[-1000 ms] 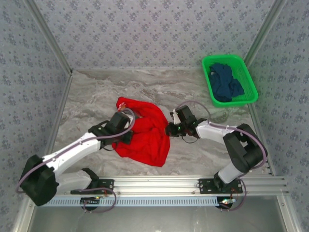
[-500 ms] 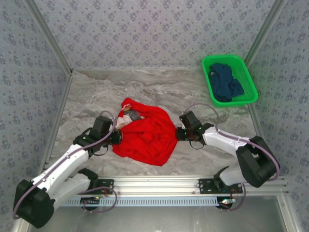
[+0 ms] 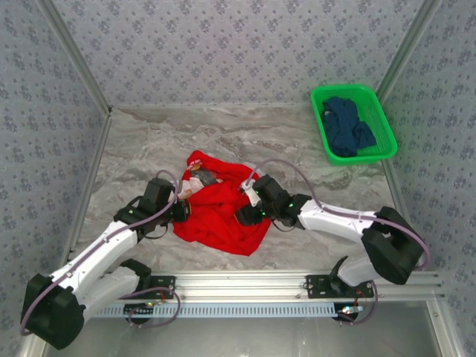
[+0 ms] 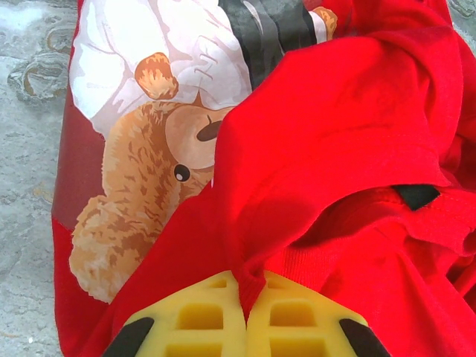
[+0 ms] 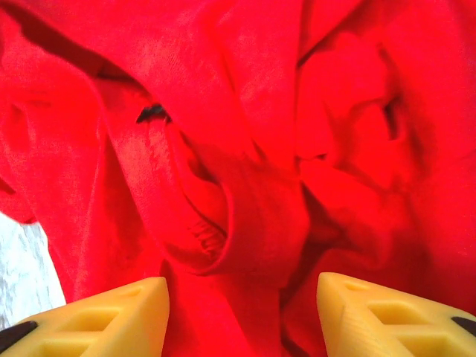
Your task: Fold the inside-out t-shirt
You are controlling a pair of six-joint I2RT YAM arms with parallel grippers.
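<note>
The inside-out t-shirt (image 3: 216, 225) lies crumpled in a red heap on the marble table, between the two arms. Part of its cartoon bear print (image 4: 141, 186) shows at the heap's far left. My left gripper (image 3: 181, 210) is at the shirt's left edge. In the left wrist view this gripper (image 4: 245, 288) is shut on a pinched fold of red cloth. My right gripper (image 3: 240, 216) sits over the right half of the heap. In the right wrist view it (image 5: 242, 301) is open, with its yellow fingers (image 5: 123, 316) wide apart above bunched folds of the t-shirt (image 5: 253, 171).
A green basket (image 3: 384, 113) stands at the far right and holds a dark blue garment (image 3: 347, 128). Metal frame rails run along both sides of the table, and the arms' mounting rail (image 3: 245, 282) runs along the near edge.
My right gripper has opened, let go of the shirt's right edge and moved left over the heap. The left gripper pulled its fold slightly left, then stayed put, still shut.
</note>
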